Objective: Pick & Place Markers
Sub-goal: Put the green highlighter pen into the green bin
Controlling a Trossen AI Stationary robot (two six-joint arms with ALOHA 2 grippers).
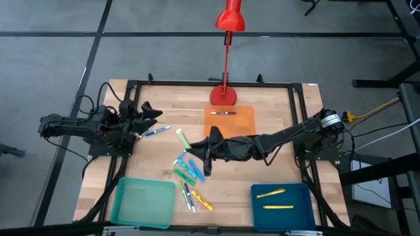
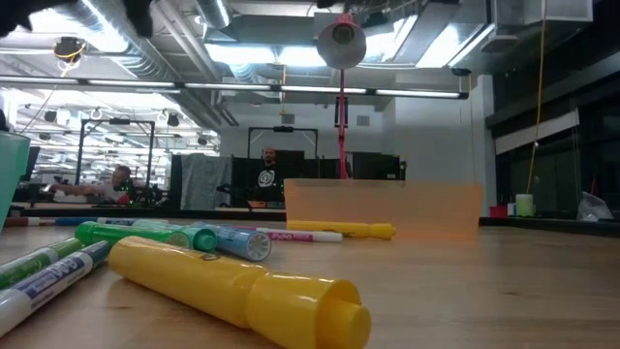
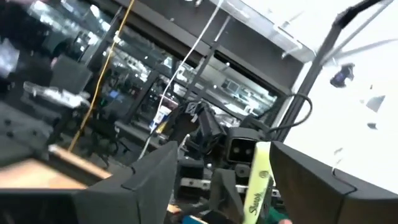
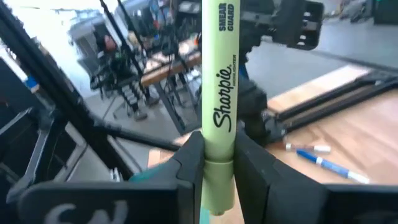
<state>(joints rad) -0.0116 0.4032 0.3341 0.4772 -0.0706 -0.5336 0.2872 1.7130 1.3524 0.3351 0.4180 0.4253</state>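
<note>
Right claw (image 4: 219,163) at frame center in the high view, clenched on a pale yellow-green Sharpie marker (image 4: 219,93). Left claw (image 1: 146,113) at left, spread wide, holding nothing. Loose markers (image 1: 189,174) scattered on wooden counter (image 1: 275,157). Blue tray (image 1: 283,207) lower right holds two yellow markers (image 1: 270,193); teal tray (image 1: 143,202) lower left.

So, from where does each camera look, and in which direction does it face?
High: above the table, facing down; left claw and right claw show.
Low: at table-top height, facing level across the markers; a bit of an arm shows at top left.
Left wrist: on the left arm, looking past its open claw.
Right wrist: on the right arm, past its claw clamped on a Sharpie highlighter.
High and low both see the red lamp.
</note>
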